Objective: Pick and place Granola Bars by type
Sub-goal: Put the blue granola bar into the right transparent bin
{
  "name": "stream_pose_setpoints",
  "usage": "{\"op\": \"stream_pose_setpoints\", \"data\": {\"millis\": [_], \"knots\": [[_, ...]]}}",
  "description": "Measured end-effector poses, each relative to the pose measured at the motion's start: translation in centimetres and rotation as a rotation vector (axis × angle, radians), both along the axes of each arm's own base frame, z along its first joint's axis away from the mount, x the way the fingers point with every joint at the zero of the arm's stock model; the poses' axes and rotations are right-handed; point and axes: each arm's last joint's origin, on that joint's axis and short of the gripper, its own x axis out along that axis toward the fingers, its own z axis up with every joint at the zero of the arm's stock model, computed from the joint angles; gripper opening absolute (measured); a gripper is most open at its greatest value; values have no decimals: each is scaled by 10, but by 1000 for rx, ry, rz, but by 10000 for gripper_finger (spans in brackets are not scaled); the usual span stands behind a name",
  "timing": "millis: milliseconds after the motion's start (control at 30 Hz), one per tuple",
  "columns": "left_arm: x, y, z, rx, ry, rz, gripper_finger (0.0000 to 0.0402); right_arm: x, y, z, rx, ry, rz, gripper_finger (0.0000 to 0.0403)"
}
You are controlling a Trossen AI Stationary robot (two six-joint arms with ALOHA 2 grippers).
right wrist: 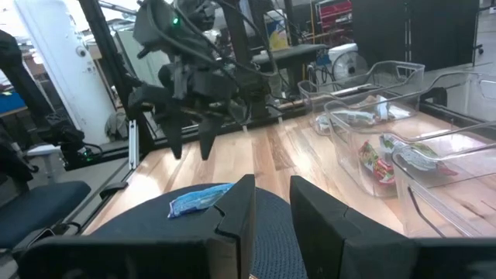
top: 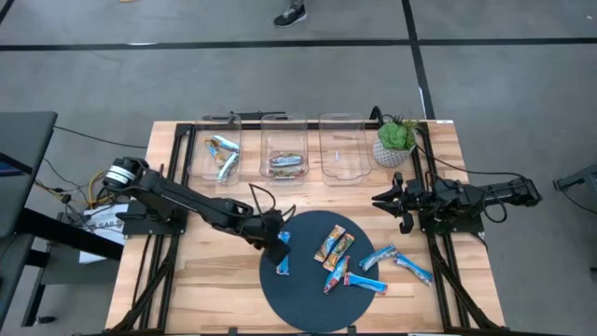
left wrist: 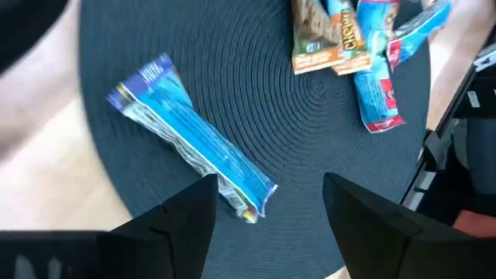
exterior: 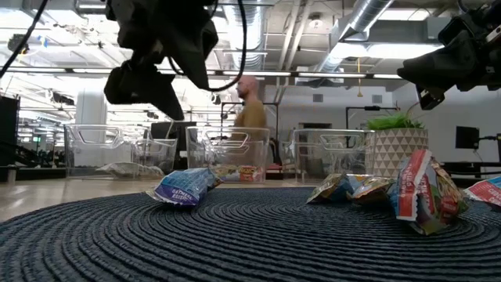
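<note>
A blue granola bar (left wrist: pixel 194 143) lies flat near the left edge of the round dark mat (top: pixel 308 299). My left gripper (left wrist: pixel 267 225) hangs open above it, slanting down, one finger on either side of the bar's near end. In the low view this gripper (exterior: pixel 153 102) stands well clear of the bar (exterior: pixel 184 186). Several more bars, multicoloured (top: pixel 333 245) and blue (top: pixel 378 258), lie on the mat's right half. My right gripper (top: pixel 387 201) waits level at the table's right side, its fingers (right wrist: pixel 240 209) a little apart with nothing between them.
Three clear bins stand along the far edge: the left one (top: pixel 216 149) holds blue bars, the middle one (top: pixel 284 154) multicoloured bars, and the right one (top: pixel 340 145) shows none. A potted plant (top: pixel 395 140) stands at the far right. A person (exterior: pixel 250 106) is beyond the table.
</note>
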Motion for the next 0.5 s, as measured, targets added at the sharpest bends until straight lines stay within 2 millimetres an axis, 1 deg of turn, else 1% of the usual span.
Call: {"op": "stream_pose_setpoints", "data": {"millis": [133, 233, 367, 500], "knots": [[4, -1, -11, -31, 67, 52, 227, 0, 0, 0, 0, 0, 0, 77], [2, 1, -17, -33, 128, 99, 227, 0, 0, 0, 0, 0, 0, 77], [4, 4, -23, -37, 156, 130, 227, 0, 0, 0, 0, 1, 0, 77], [12, 6, -31, -46, 178, 140, 227, 0, 0, 0, 0, 2, 0, 77]]}}
